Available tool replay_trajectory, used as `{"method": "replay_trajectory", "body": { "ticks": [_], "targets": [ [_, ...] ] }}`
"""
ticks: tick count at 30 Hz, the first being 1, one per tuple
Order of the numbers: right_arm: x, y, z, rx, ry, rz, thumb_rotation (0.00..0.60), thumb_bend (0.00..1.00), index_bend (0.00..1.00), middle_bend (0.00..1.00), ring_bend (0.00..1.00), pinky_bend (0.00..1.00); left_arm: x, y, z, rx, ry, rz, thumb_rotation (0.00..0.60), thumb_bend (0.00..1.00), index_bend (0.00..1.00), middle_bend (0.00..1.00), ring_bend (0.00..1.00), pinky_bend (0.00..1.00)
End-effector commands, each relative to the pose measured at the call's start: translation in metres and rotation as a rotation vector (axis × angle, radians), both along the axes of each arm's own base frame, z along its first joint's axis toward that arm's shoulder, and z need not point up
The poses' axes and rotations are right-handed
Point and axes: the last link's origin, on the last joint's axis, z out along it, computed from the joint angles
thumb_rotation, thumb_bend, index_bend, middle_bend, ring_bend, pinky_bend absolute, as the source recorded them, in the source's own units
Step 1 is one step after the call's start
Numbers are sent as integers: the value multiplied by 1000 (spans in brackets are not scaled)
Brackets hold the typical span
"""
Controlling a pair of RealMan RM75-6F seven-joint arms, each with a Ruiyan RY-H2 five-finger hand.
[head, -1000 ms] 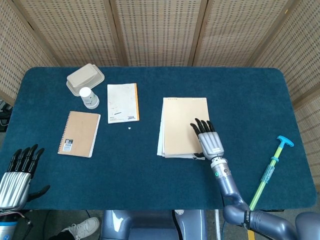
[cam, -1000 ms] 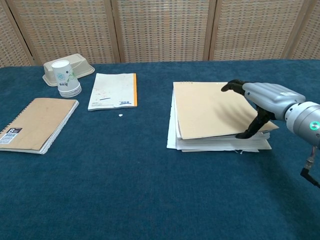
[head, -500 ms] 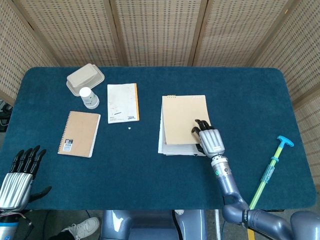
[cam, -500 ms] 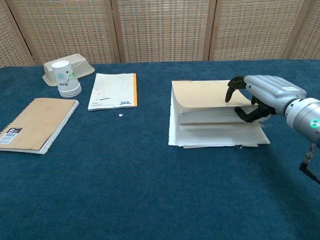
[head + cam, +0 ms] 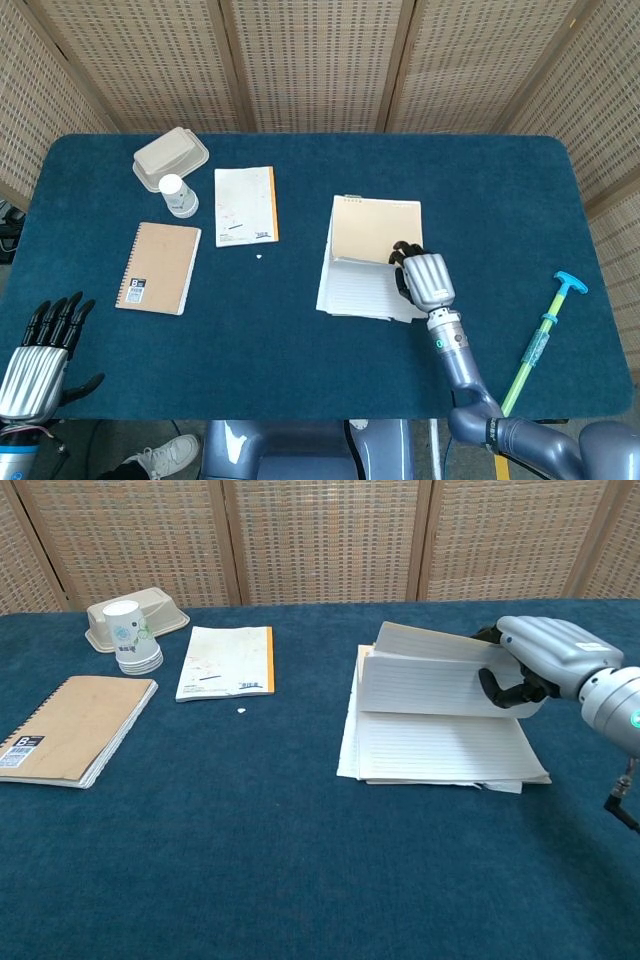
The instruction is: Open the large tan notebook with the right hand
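The large tan notebook (image 5: 352,285) lies right of the table's middle, bound along its far edge. Its tan cover (image 5: 370,230) and a wad of lined pages (image 5: 430,685) are raised off the stack, hinged at the far edge, and a lined page (image 5: 440,748) lies bare underneath. My right hand (image 5: 425,280) grips the raised cover and pages at their near right corner, fingers curled around the edge (image 5: 540,655). My left hand (image 5: 35,355) hangs off the table's near left corner, fingers apart, holding nothing; the chest view does not show it.
A small tan spiral notebook (image 5: 158,267) lies at the left. Behind it are a white pad with an orange edge (image 5: 245,205), stacked paper cups (image 5: 178,195) and a beige lidded container (image 5: 170,157). A green and blue stick tool (image 5: 540,340) lies on the right part of the table, sticking out over its near edge.
My right hand has gone from flat on the closed cover to gripping it, and has swung the cover and a wad of pages up and back, baring a lined page.
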Motion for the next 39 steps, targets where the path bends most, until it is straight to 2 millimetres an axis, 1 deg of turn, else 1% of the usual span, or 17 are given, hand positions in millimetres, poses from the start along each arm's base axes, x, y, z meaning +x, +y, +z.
{"method": "replay_trajectory", "body": {
  "ticks": [1, 6, 11, 15, 20, 25, 29, 33, 39],
  "targets": [
    [-1, 4, 0, -2, -3, 22, 600, 839, 588, 427, 429, 661, 0, 0, 0, -1, 1, 0, 600, 98, 0, 0, 0, 0],
    [0, 16, 1, 7, -18, 75, 600, 851, 616, 494, 513, 721, 0, 0, -1, -2, 3, 0, 600, 98, 0, 0, 0, 0],
    [-5, 30, 5, 17, -29, 111, 600, 850, 626, 517, 538, 733, 0, 0, -1, -3, 4, 0, 600, 98, 0, 0, 0, 0],
    [-16, 40, 13, 31, -26, 120, 600, 849, 628, 518, 539, 733, 1, 0, -2, -5, 5, -3, 600, 98, 0, 0, 0, 0],
    [-33, 56, 31, 87, -42, 125, 600, 848, 629, 518, 539, 733, 1, -1, -2, -6, 7, -3, 600, 98, 0, 0, 0, 0],
    [-49, 72, 48, 95, -18, 127, 600, 848, 629, 518, 539, 733, 1, -1, -3, -9, 12, -7, 600, 99, 0, 0, 0, 0],
    [-61, 91, 61, 96, -14, 120, 600, 848, 631, 518, 539, 733, 2, -1, -4, -9, 13, -11, 600, 98, 0, 0, 0, 0],
    [-67, 110, 74, 95, -4, 133, 600, 848, 632, 518, 539, 733, 3, -2, -4, -10, 11, -14, 600, 98, 0, 0, 0, 0],
    [-73, 131, 86, 99, -7, 144, 600, 848, 632, 518, 539, 734, 5, -4, -2, -5, 7, -22, 600, 99, 0, 0, 0, 0]
  ]
}}
